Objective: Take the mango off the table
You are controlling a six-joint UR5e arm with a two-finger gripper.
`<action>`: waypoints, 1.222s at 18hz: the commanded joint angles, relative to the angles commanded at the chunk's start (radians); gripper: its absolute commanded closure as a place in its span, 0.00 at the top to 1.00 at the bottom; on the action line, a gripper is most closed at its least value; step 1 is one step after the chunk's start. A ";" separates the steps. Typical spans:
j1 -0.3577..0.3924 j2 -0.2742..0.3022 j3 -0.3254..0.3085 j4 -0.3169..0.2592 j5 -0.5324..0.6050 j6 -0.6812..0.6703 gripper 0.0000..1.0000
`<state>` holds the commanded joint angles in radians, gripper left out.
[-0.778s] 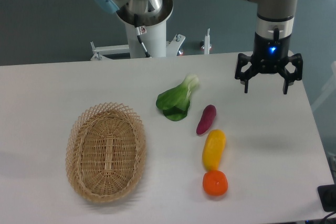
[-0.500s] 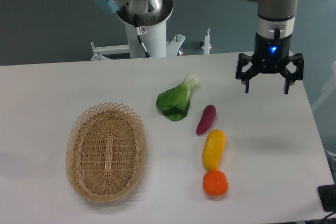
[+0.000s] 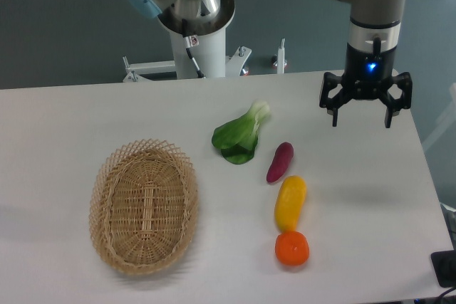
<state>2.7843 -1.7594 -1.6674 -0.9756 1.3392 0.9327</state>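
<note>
The mango (image 3: 290,203) is a smooth, elongated yellow-orange fruit lying on the white table (image 3: 64,119), right of centre. My gripper (image 3: 360,122) hangs above the table's far right part, well up and to the right of the mango. Its black fingers are spread apart and hold nothing.
A round orange (image 3: 292,248) touches the mango's near end. A purple-red oblong vegetable (image 3: 280,161) lies just beyond the mango. A green leafy vegetable (image 3: 240,135) lies left of that. A woven basket (image 3: 144,206) stands at the left. The table's right edge is near the gripper.
</note>
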 joint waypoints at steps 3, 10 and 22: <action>-0.037 -0.021 -0.005 0.005 0.003 -0.003 1.00; -0.104 -0.098 -0.061 0.060 0.009 -0.043 1.00; -0.152 -0.262 -0.075 0.140 0.061 -0.043 1.00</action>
<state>2.6324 -2.0217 -1.7426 -0.8360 1.4003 0.8898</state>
